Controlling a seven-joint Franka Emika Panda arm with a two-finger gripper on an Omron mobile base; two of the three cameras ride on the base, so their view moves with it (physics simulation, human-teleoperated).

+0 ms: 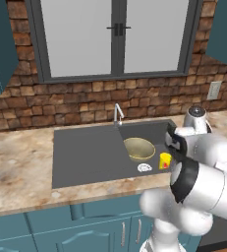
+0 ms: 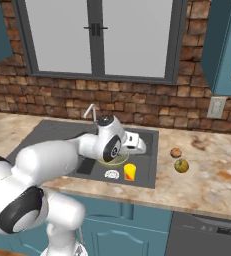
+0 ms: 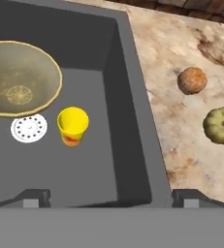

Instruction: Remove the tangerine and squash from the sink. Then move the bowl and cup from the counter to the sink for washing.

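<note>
Yellow cup (image 3: 72,125) and brass bowl (image 3: 17,83) sit in the sink (image 3: 128,97) — tangerine (image 3: 192,80) and squash (image 3: 223,125) on the counter (image 3: 181,126); gripper (image 3: 111,197) jaws spread, empty.

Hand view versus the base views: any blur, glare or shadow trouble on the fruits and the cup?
Hand view: sharp, no glare; cup, tangerine and squash clearly textured, shadows faint. Right base view: flat even light, fruits small and soft-edged. Left base view: the arm's white body hides part of the sink, cup not covered.
</note>
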